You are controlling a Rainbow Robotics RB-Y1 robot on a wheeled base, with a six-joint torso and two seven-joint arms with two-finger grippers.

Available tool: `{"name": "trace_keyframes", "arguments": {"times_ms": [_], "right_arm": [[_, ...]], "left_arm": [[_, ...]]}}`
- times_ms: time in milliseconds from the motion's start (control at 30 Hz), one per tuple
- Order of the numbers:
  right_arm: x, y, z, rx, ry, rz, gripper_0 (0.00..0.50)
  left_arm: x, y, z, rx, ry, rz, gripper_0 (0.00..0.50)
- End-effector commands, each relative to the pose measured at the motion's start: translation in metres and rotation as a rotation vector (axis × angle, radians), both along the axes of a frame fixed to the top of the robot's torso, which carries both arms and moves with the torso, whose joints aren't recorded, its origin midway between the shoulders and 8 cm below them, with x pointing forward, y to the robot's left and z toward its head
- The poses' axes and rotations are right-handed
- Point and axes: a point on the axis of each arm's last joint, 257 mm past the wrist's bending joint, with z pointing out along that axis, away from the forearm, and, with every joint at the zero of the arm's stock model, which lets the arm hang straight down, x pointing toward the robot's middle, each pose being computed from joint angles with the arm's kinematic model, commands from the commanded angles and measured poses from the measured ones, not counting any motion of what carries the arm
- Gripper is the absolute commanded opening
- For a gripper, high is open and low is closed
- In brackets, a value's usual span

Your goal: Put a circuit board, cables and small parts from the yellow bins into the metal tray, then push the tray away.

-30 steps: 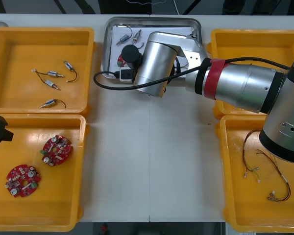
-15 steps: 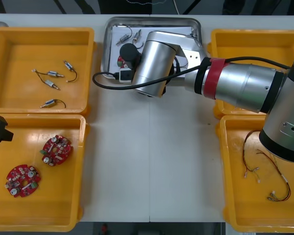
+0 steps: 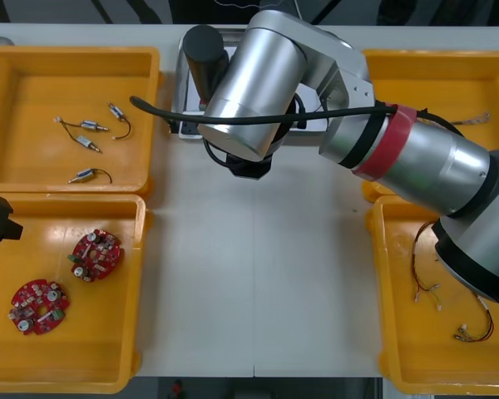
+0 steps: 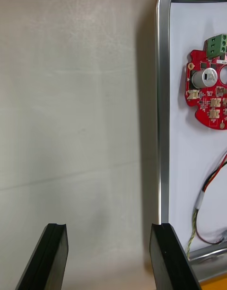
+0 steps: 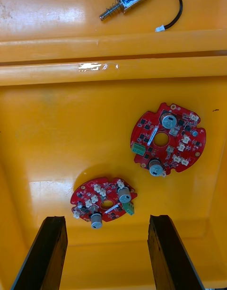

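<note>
Loading seems done; the open, empty right end effector [image 4: 109, 257] is hovering beside the shiny rectangular metal tray [image 4: 163, 105], which next needs a twelve-o'clock push.

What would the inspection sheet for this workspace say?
Surface: light table, four yellow plastic bins.
Job's things: shiny metal tray holds a round red circuit board and a red and yellow cable; two more boards in the near left bin; small metal parts in the far left bin.
Clutter: nothing seen.
Grippers: right gripper open over the table beside the tray's rim; left gripper open above those boards.
Cables: red and yellow cables in the near right bin.
Surroundings: dark floor with chair or stand legs beyond the table's far edge.
</note>
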Motion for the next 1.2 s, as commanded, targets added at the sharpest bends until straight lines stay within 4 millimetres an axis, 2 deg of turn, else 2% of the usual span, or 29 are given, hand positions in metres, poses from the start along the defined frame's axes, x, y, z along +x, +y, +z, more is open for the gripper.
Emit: {"name": "trace_keyframes", "arguments": {"times_ms": [33, 167, 400, 500, 867, 967, 1000, 1200], "right_arm": [[-0.025, -0.026, 0.015, 0.093, 0.047, -0.059, 0.500], [-0.049, -0.059, 0.023, 0.152, 0.099, -0.152, 0.500], [-0.058, -0.078, 0.054, 0.427, 0.058, -0.284, 0.500], [-0.060, -0.097, 0.064, 0.508, 0.024, -0.355, 0.500], [-0.085, -0.215, 0.042, 0.639, -0.037, -0.744, 0.500], [-0.092, -0.238, 0.037, 0.669, -0.030, -0.826, 0.500], [-0.097, -0.252, 0.034, 0.687, -0.019, -0.872, 0.500], [-0.116, -0.305, 0.027, 0.734, 0.007, -1.018, 0.500]], "left_arm": [[-0.005, 0.015, 0.013, 0.084, -0.016, -0.080, 0.500], [-0.005, 0.015, 0.013, 0.084, -0.016, -0.080, 0.500], [-0.005, 0.015, 0.013, 0.084, -0.016, -0.080, 0.500], [-0.005, 0.015, 0.013, 0.084, -0.016, -0.080, 0.500], [-0.005, 0.015, 0.013, 0.084, -0.016, -0.080, 0.500], [-0.005, 0.015, 0.013, 0.084, -0.016, -0.080, 0.500], [-0.005, 0.015, 0.013, 0.084, -0.016, -0.080, 0.500], [-0.005, 0.015, 0.013, 0.084, -0.016, -0.080, 0.500]]}}
